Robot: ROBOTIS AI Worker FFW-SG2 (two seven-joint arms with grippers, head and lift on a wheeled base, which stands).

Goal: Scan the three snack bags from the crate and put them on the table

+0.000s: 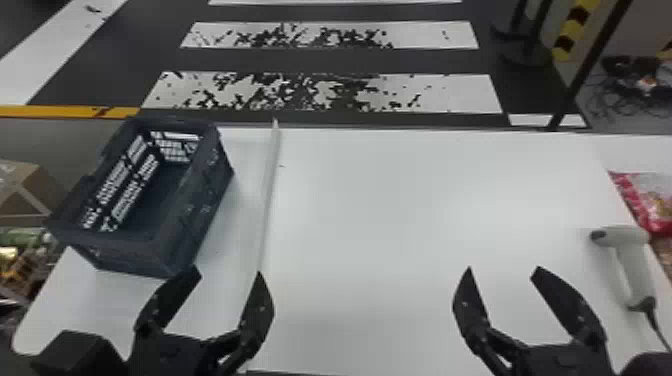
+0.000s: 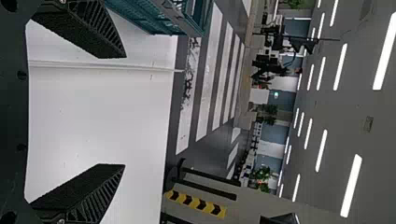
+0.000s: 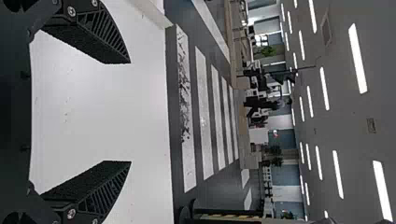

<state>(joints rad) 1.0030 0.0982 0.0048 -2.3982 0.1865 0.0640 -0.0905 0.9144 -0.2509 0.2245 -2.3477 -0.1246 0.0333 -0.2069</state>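
Observation:
In the head view my left gripper (image 1: pixel 227 292) is open over the table's near left part, just in front of the dark crate (image 1: pixel 150 250). My right gripper (image 1: pixel 505 290) stands open over the near right part, left of the white scanner (image 1: pixel 631 265), which lies by the table's right edge. A red and clear snack bag (image 1: pixel 645 200) is partly cut off at the far right. The crate's visible inside holds no bag. Nothing is between the fingers of the left gripper (image 2: pixel 123 112) or the right gripper (image 3: pixel 130 112) in their wrist views.
The white table (image 1: pixel 380 210) has a raised strip (image 1: pixel 270 195) running front to back, right of the crate. A cardboard box (image 1: pixel 25 195) and various packages (image 1: pixel 20 255) are beyond the table's left side. The scanner's cable (image 1: pixel 657 330) trails toward the near right corner.

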